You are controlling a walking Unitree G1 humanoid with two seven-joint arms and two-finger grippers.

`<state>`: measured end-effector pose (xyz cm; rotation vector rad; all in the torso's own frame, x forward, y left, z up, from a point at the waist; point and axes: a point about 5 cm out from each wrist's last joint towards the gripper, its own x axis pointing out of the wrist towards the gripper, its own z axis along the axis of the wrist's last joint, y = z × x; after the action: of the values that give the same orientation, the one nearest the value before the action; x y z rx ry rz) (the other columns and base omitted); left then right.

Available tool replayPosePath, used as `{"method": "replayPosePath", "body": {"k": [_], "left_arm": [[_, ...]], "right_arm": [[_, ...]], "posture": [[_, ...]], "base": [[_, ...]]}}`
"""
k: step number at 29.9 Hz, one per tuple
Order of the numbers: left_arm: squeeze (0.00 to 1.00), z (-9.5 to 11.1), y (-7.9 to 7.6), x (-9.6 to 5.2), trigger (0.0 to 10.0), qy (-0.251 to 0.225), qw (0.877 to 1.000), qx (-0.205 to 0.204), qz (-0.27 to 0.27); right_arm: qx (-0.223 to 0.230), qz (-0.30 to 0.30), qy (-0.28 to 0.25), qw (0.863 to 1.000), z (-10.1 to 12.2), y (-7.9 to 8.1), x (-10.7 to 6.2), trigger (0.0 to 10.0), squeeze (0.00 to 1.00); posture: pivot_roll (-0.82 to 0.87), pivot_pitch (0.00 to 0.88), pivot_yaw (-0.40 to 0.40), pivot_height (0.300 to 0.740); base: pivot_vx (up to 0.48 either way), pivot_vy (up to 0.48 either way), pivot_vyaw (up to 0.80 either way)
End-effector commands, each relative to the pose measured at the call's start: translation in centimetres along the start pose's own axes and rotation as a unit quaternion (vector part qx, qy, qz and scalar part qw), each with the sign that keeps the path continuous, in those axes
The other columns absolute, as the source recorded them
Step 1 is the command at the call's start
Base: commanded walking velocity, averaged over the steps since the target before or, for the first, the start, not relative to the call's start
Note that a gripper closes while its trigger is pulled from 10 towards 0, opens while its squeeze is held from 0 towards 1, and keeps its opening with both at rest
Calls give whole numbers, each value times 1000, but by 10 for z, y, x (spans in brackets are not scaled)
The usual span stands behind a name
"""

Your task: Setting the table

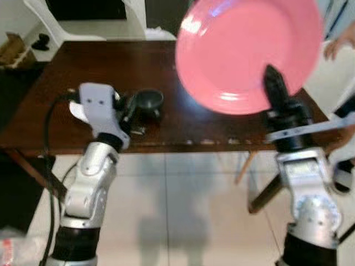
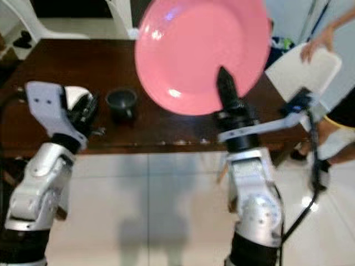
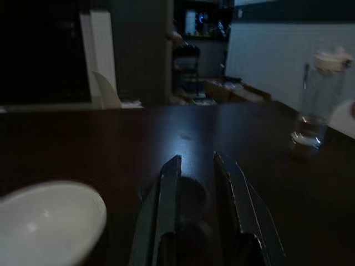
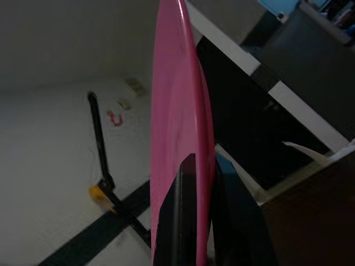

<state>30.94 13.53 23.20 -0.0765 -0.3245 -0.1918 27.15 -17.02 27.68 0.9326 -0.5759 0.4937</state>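
Above the table (image 1: 111, 61), right gripper (image 2: 224, 83) clamps pink plate (image 1: 244, 50); left gripper (image 3: 197, 166) parted, empty

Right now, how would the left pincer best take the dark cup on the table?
Grip the cup's rim wall, one finger inside, one outside, coming down from above. It stands upright, mouth open, just beside the left pincer; its low rounded body looks too wide to span.

floor: pale glossy tiles (image 1: 183, 210), below and behind the fingers | counter: dark brown wood (image 1: 111, 72), ahead of the fingers | white chair (image 1: 50, 19) beyond the counter's far left corner | white wall (image 3: 288, 61) past the counter's far edge | lighting: dim, a glare patch on the wood
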Motion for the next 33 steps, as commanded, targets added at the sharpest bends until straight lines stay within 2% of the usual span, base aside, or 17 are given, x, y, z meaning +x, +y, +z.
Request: {"method": "replayPosePath", "body": {"k": [1,4,5,12,13,16,18,20,22,25,30,33], "left_arm": [[0,-7,5,-5,10000,23,1000,1,7],[0,-8,4,-5,10000,25,1000,1,5],[0,-8,5,-4,10000,26,1000,2,3],[0,-4,8,-4,10000,27,1000,5,0],[0,-3,9,-5,10000,32,999,3,-11],[0,2,7,-14,10000,44,995,-8,-89],[0,4,6,-25,10000,67,985,15,-161],[0,11,10,-38,10000,90,965,53,-240],[0,18,16,-46,10000,110,951,69,-281],[0,25,26,-52,10000,129,935,89,-318],[0,27,34,-53,10000,139,931,104,-322],[0,30,32,-51,10000,141,926,110,-334]], "right_arm": [[6,-18,-3,1000,2,-5,-5,10000,0],[-3,-37,-3,999,5,-13,-12,10000,0],[9,-64,-3,998,8,-27,-23,10000,0],[30,-102,27,994,1,-48,-38,10000,0],[32,-108,39,993,-1,-52,-41,10000,0],[52,-116,71,989,-8,-59,-53,10000,0],[65,-114,86,988,-10,-60,-59,10000,0],[84,-111,98,985,-12,-60,-66,10000,0],[94,-122,105,983,-13,-63,-72,10000,0],[88,-165,95,978,-13,-76,-83,10000,0],[82,-185,55,978,-1,-80,-89,10000,0],[83,-197,43,976,3,-84,-93,10000,0]], "posture": [[-60,42,83,740],[-63,43,89,740],[-66,44,93,740],[-63,46,91,740],[-63,48,88,740],[-60,51,85,740],[-54,59,82,740],[-51,62,81,740],[-47,63,81,740],[-42,66,83,740],[-51,73,97,740],[-54,76,103,740]], "base": [[480,0,0],[480,0,0],[480,0,0],[480,0,0],[0,0,0],[0,0,0],[0,0,0],[0,0,0],[0,0,0],[0,0,0],[0,0,0],[0,0,0]]}}
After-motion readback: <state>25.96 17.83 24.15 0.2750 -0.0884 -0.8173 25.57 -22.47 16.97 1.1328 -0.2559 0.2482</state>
